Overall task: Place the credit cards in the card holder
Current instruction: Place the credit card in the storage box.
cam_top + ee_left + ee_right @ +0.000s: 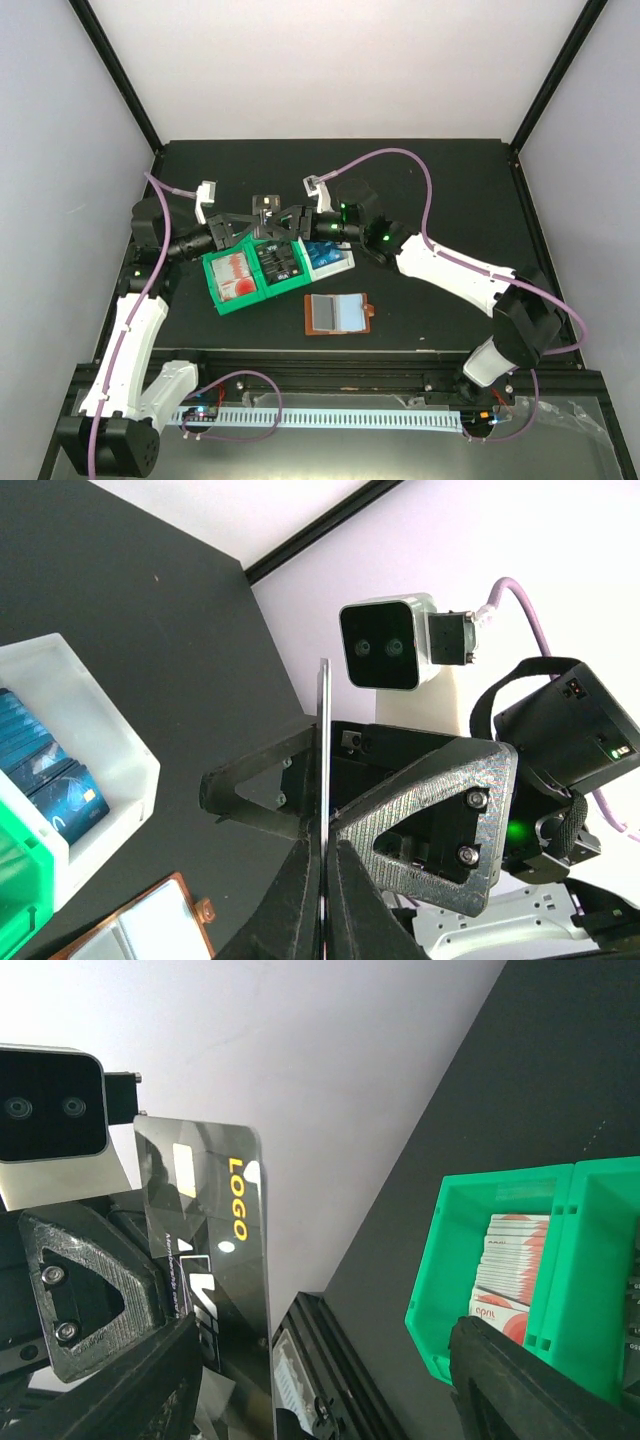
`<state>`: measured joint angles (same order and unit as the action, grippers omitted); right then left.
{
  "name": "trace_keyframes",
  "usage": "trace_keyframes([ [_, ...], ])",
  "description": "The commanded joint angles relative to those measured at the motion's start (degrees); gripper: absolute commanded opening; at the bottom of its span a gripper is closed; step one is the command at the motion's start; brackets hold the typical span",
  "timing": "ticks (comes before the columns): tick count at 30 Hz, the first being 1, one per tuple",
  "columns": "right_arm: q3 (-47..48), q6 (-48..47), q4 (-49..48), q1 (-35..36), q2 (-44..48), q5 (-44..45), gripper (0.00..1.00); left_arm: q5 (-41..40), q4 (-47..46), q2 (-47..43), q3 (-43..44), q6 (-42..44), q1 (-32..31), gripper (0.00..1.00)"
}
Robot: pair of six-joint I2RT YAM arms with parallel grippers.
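On the desk (430,200), closest to the arms, the card holder (337,314) lies open and flat with its clear pockets facing up. Just behind it sits a green bin (222,305) with red-and-white cards (510,1270) in one part. A white bin (110,730) holding blue cards (60,790) sits right beside it. Above the bins the two hands meet. The left hand (323,865) is pinched tight on a black card (205,1250), held up in the air. The right hand (320,1380) has its fingers wide apart, one on each side of that card.
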<state>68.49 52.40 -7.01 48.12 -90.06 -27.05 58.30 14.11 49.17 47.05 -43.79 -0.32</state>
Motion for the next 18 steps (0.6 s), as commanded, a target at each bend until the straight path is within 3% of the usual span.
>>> trace_keyframes([
  [1, 0.9, -1.5, 1.1, -0.1, 1.5, 0.5, 0.68, 3.2, -2.3, -0.8, 1.4, -1.7, 0.5, 0.02],
  [4, 1.8, 0.1, -1.7, -0.1, 0.5, -3.8, 0.62, 4.6, -3.9, -1.3, 1.5, -3.7, 0.5, 0.02],
  [9, 0.8, 6.7, -11.6, -0.3, -0.7, -10.1, 0.45, 6.2, -7.2, -2.5, 1.5, -7.6, 0.5, 0.01],
  [12, -1.3, 11.6, -19.3, -0.8, -0.6, -11.8, 0.25, 6.7, -7.8, -2.9, 1.6, -8.6, 0.5, 0.02],
  [15, -2.9, 15.1, -24.1, -1.6, -0.4, -12.9, 0.08, 6.7, -7.8, -3.4, 1.6, -8.9, 0.6, 0.08],
  [18, -3.5, 16.2, -25.5, -2.4, 0.5, -13.6, 0.05, 6.4, -7.5, -3.8, 1.6, -8.6, 0.9, 0.14],
])
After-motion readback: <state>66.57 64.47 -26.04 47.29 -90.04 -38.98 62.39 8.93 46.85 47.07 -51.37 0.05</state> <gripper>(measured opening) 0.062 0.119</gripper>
